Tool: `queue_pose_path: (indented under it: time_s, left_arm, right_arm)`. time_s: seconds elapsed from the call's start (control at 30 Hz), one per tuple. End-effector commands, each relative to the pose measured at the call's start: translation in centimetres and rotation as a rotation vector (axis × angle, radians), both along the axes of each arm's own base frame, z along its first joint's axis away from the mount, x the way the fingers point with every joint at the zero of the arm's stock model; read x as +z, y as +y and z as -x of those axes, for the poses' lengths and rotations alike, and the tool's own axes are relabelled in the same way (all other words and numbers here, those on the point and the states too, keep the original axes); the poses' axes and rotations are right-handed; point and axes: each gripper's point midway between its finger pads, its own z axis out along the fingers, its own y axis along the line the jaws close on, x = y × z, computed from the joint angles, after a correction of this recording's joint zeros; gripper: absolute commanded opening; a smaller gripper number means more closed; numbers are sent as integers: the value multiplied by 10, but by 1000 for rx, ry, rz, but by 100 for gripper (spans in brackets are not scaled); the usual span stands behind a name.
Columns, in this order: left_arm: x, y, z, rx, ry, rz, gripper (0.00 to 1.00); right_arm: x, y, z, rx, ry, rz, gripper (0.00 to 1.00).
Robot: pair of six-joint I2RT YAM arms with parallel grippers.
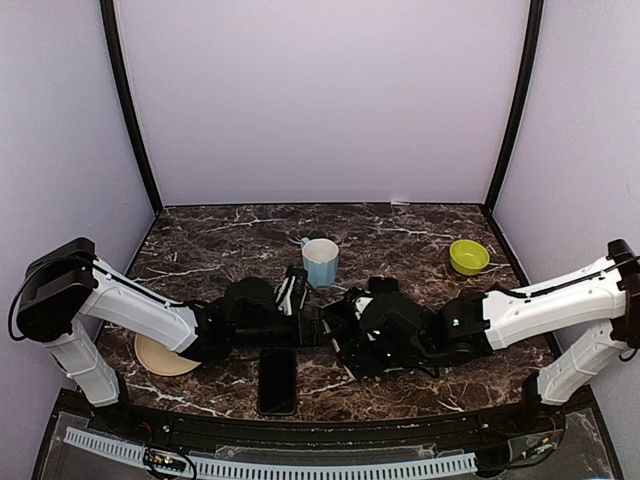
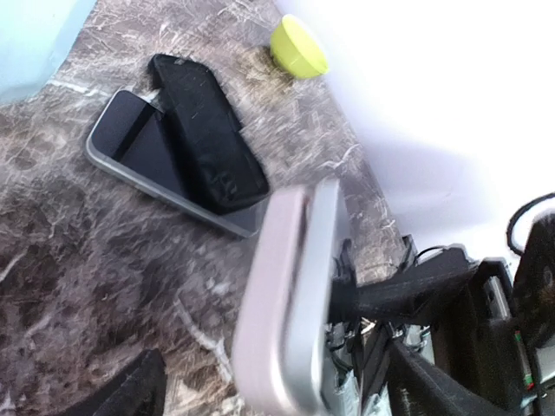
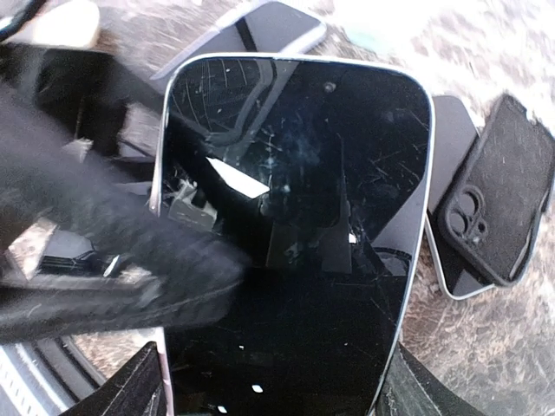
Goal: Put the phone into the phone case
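A phone (image 3: 295, 217) with a black screen and silver rim stands between the fingers of my right gripper (image 3: 269, 386), which is shut on its two long sides. In the left wrist view it is edge-on. My left gripper (image 2: 277, 390) is open, one finger on each side of that edge with a gap on both. One blurred left finger (image 3: 113, 269) crosses the screen's left side. In the top view both grippers (image 1: 335, 325) meet at the table's middle.
Another phone (image 2: 130, 143) lies flat with a black case (image 2: 208, 130) on top of it. A third phone (image 1: 277, 381) lies by the front edge. A blue cup (image 1: 320, 262), a green bowl (image 1: 468, 257) and a tan plate (image 1: 160, 357) stand around.
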Motion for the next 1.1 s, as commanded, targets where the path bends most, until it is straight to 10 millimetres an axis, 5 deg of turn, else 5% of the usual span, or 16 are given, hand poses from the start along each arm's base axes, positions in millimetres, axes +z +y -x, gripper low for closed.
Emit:
queue_pose_path:
  time_s: [0.0,0.33,0.4,0.5,0.57,0.7,0.87,1.07]
  left_arm:
    - [28,-13,-3,-26,-62,94,76]
    - [30,-22,24,-194,-82,142,10]
    - [28,-17,30,-218,-105,133,2]
    - [25,-11,38,-263,-141,99,0]
    - [34,-12,48,-331,-207,94,0]
    - [79,-15,81,-483,-470,111,0]
    - [83,-16,117,-648,-697,80,0]
    - [94,-6,135,-703,-765,167,0]
  right_arm:
    - [41,15,0,42,-121,-142,33]
    - [47,19,30,214,-103,-210,38]
    - [47,16,37,252,-94,-223,49]
    - [48,9,48,340,-79,-194,90]
    - [54,5,60,426,-54,-196,98]
    - [85,5,79,619,29,-361,98]
    - [91,16,84,700,60,-458,94]
    - [98,32,88,750,97,-482,49]
